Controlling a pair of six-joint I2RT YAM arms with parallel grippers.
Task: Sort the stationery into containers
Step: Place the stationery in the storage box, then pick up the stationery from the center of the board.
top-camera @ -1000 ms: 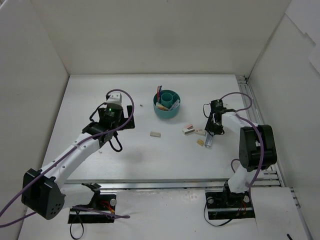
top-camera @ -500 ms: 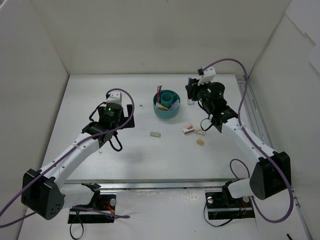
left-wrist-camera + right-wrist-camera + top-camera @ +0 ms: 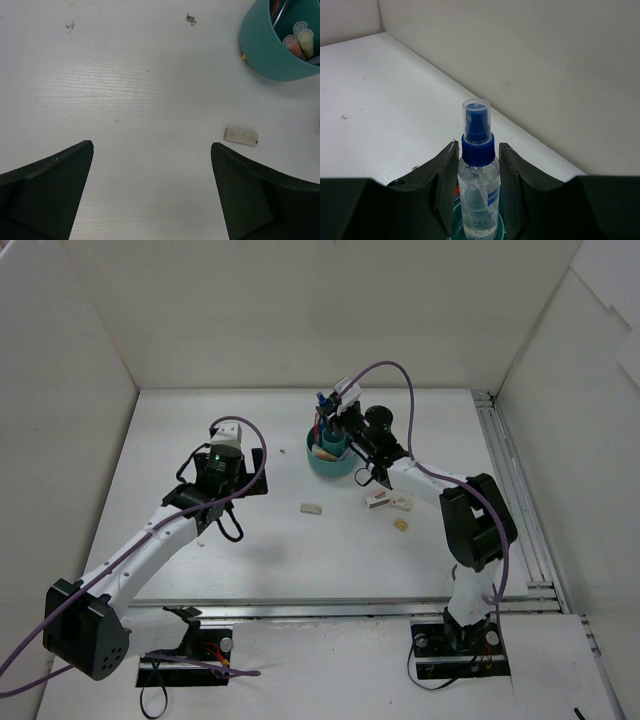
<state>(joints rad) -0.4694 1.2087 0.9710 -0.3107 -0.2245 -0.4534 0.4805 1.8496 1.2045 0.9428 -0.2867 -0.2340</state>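
Right gripper (image 3: pixel 478 165) is clamping the clear bottle (image 3: pixel 479 195) with the blue cap, jaws pressing on both sides of its body, bottle standing upright. It's hanging right over the teal organizer (image 3: pixel 330 468). In the right wrist view a strip of teal is showing just under the bottle's base. Can't tell whether the base is touching anything inside.

Pens (image 3: pixel 320 426) are standing in the organizer's far-left compartment, and capped marker ends (image 3: pixel 300 40) are showing in the left wrist view.

Two eraser blocks (image 3: pixel 377 498) (image 3: pixel 400 504) are lying side by side on the table (image 3: pixel 200 420) just near-right of the organizer, under the right arm. A small yellowish piece (image 3: pixel 401 524) is sitting just nearer than those.

Left gripper (image 3: pixel 151 146) is hovering over the table with jaws wide apart, holding nothing. A lone eraser (image 3: pixel 240 136) is lying flat just beyond its right fingertip, between the gripper and the organizer, well apart from the other two blocks.
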